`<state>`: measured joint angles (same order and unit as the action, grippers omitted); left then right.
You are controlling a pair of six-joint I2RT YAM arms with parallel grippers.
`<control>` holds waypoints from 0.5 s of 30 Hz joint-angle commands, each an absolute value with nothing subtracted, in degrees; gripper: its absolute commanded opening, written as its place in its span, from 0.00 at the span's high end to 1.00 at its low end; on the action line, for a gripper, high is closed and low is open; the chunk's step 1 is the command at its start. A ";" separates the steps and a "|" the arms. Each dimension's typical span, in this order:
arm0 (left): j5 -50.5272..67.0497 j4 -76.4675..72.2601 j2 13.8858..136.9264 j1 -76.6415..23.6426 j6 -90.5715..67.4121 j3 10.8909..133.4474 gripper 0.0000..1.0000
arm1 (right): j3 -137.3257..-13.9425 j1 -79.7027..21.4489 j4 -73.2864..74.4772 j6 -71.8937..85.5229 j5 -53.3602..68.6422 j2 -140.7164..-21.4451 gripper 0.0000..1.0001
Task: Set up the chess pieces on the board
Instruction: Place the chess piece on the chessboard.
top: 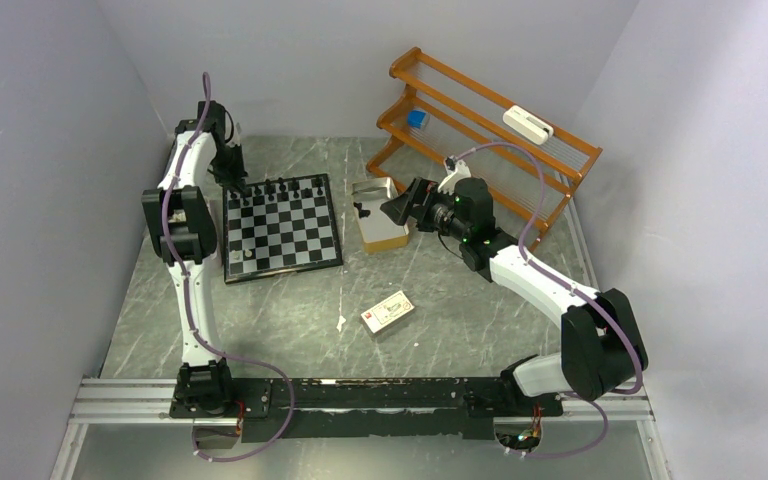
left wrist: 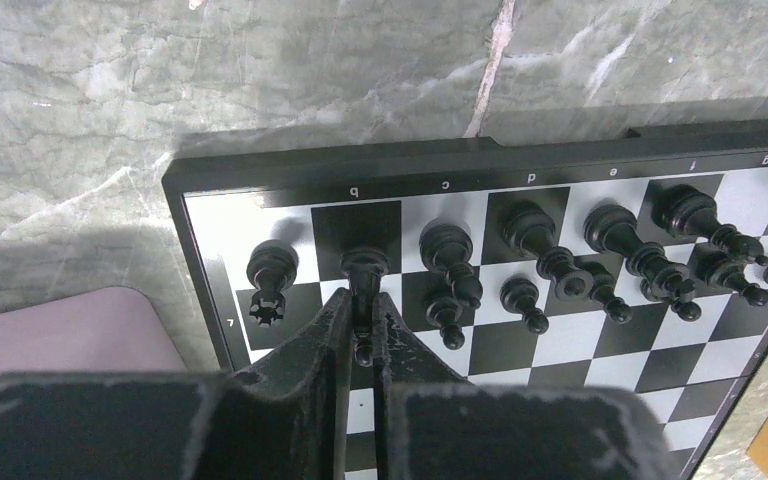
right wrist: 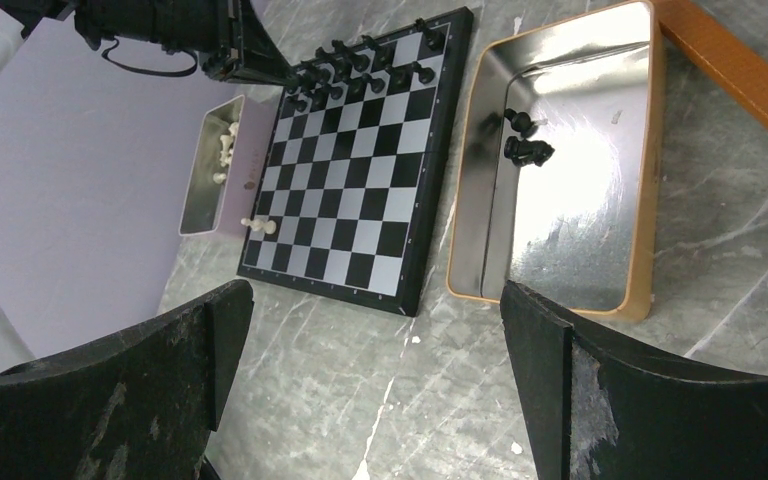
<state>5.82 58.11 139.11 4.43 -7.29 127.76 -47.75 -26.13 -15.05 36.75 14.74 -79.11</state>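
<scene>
the board (top: 290, 235) lies flat on the grey marbled counter (top: 440, 330), left of centre and in front of the left arm. the left tool (left wrist: 363, 330) is down at the board's far left corner. its fingers (left wrist: 325, 340) are clamped together on the upper part of a black piece (left wrist: 365, 266), which stands upright with its foot at the dark square next to the corner. whether that foot rests on the board or sits just above it cannot be told. on the corner square beside it stands a black rook (left wrist: 271, 272), apart from the tool. the other black pieces (left wrist: 610, 228) stand in two rows along that same far edge, larger figures behind and small ones in front. one pale piece (right wrist: 258, 225) sits alone at the board's opposite edge. the right tool (right wrist: 375, 300) hangs above the counter just right of the board, its fingers (right wrist: 550, 370) spread wide apart with nothing between them. below it is an open tin (right wrist: 642, 200) with a tan rim, just beside the board, with two loose black pieces (right wrist: 527, 150) lying in it. a narrower tin (right wrist: 198, 205) on the board's other side holds several pale pieces (right wrist: 225, 145). a wooden rack (top: 490, 140) stands at the back right, and a small card box (top: 387, 311) lies nearer the arms.
</scene>
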 commanded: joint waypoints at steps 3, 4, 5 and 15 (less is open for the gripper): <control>6.59 57.36 140.19 5.00 -7.16 129.70 0.85 | -48.60 -26.51 -15.64 35.88 13.99 -77.87 0.00; 6.70 57.34 140.19 4.98 -7.19 129.73 0.84 | -48.60 -26.55 -15.58 35.87 13.98 -77.87 0.00; 6.76 57.32 140.19 4.97 -7.20 129.82 0.85 | -48.60 -26.57 -15.64 35.91 13.89 -77.94 0.00; 7.10 56.53 140.29 4.99 -7.32 129.87 0.82 | -48.52 -26.57 -16.08 36.22 14.15 -78.38 0.00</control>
